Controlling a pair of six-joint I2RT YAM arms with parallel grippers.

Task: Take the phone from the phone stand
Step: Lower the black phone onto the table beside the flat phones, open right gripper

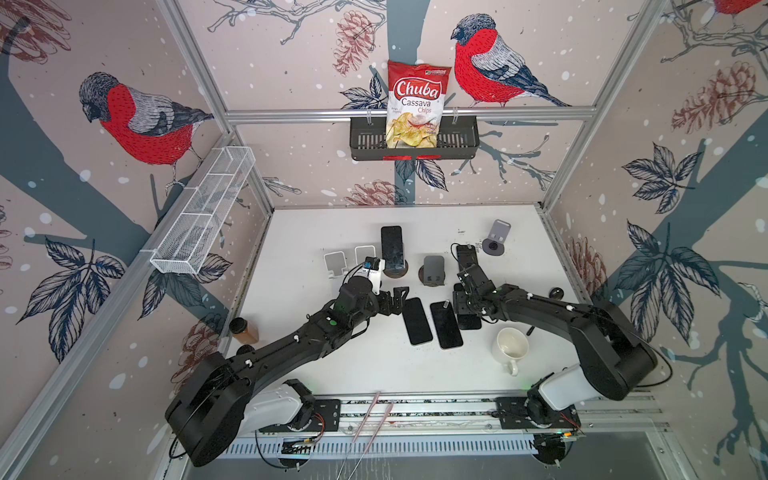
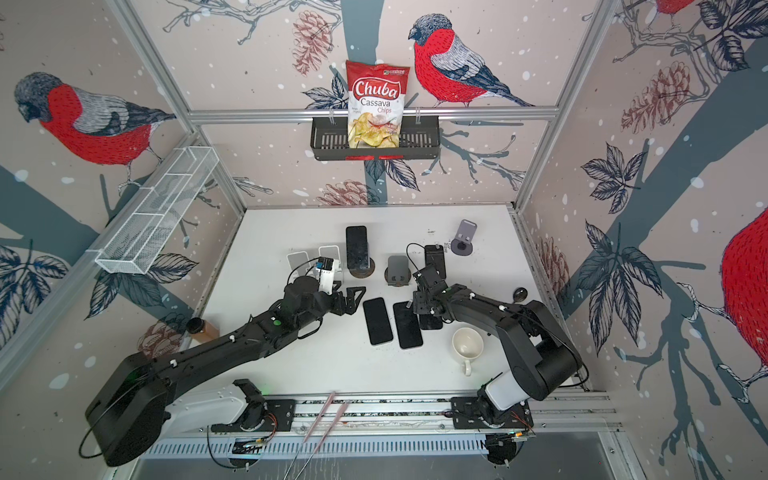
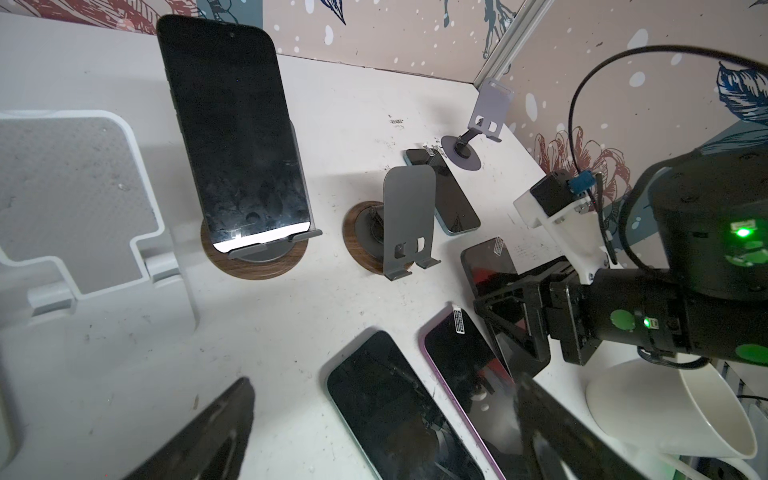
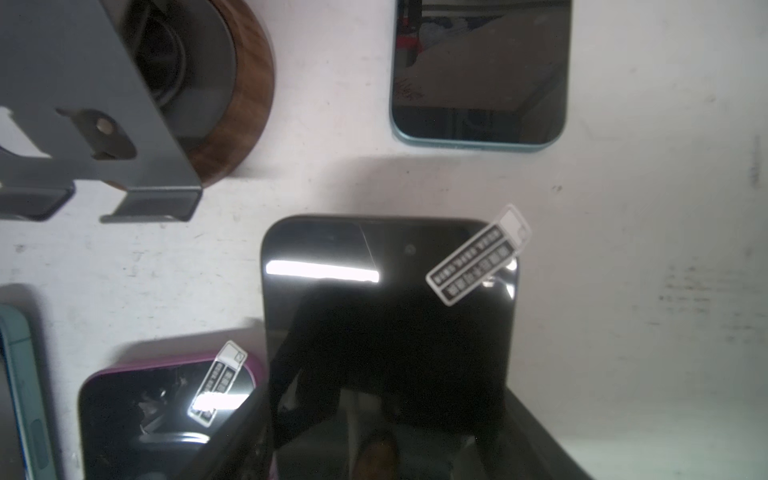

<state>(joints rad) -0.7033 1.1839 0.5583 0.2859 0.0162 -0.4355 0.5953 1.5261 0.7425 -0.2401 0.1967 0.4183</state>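
Two matte-black jointed arms (image 1: 291, 345) (image 1: 582, 328) rise from white shoulder housings (image 1: 270, 405). Green status lights and round green stickers (image 3: 622, 321) dot the wrists; white camera brackets (image 3: 557, 224) carry looping black cables (image 3: 582, 95).

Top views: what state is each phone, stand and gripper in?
standing phone, propped upright on its wood-base stand.
neighbouring grey stand, empty.
white stands, both empty.
back stand, empty.
left gripper, jaws open, empty.
right gripper, shut on sticker-tagged phone.
two front phones, flat on table.
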